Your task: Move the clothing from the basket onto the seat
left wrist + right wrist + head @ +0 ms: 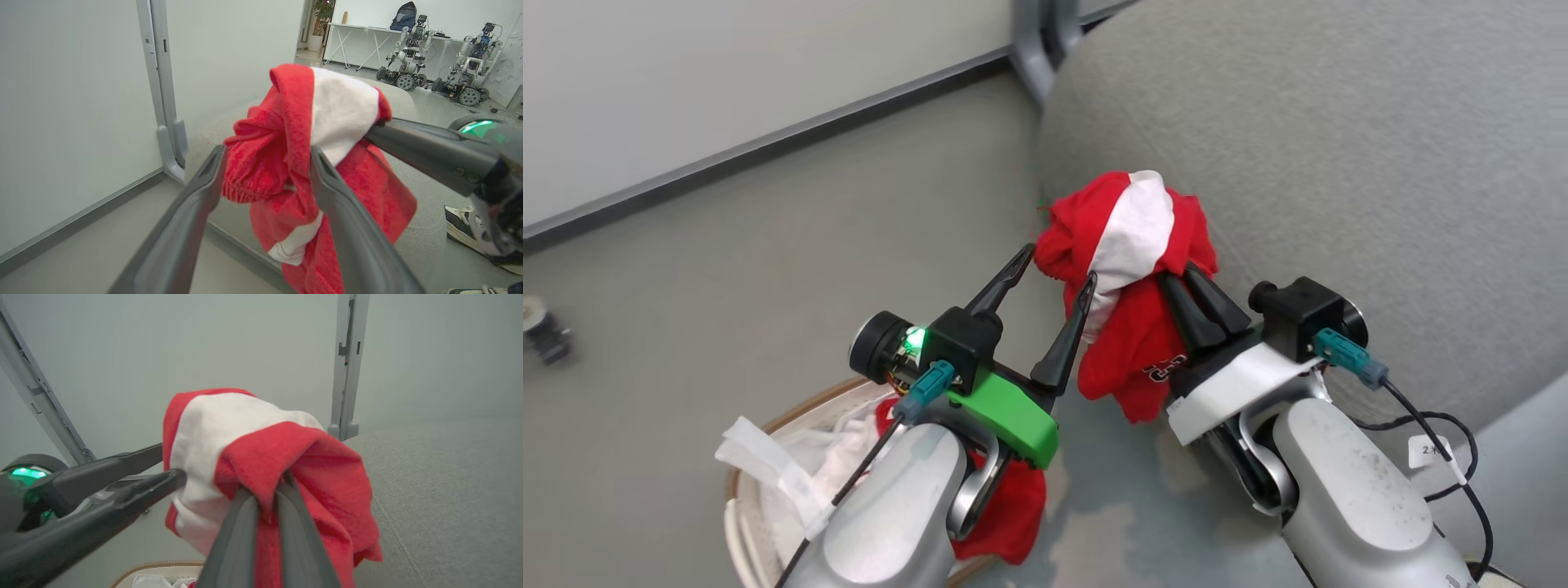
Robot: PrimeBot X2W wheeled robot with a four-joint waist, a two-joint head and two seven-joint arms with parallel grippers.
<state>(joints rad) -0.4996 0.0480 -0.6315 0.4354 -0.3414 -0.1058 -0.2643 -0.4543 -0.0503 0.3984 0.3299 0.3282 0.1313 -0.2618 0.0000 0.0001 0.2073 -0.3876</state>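
At the rounded edge of the seat (1298,147), the right gripper (1180,282) is clenched on a bunched red garment (1127,245) with a broad white stripe and numerals low on its hanging part. The cloth hangs in the air, clear of the basket (768,425), which sits at seven o'clock in the head view and holds more red clothing (1013,506) and a white liner (792,469). The left gripper (1059,263) has its jaws spread wide at nine o'clock of the bundle. One fingertip is against or just beside the cloth (I cannot tell which), and it grasps nothing.

The step in hand looks like the carry. The next move probably calls for a swing towards one o'clock, over the cushion, then lowering until the cloth rests and letting go, with the left fingers kept out of the folds.

The seat is grey woven upholstery with a stitched seam, so the garment should stay where it lands. Around it are smooth grey floor (768,245), a pale wall with a dark skirting and a grey post (1037,41) at twelve o'clock. The left wrist view shows other robots (408,45) near a white table and a person's shoe (459,218).
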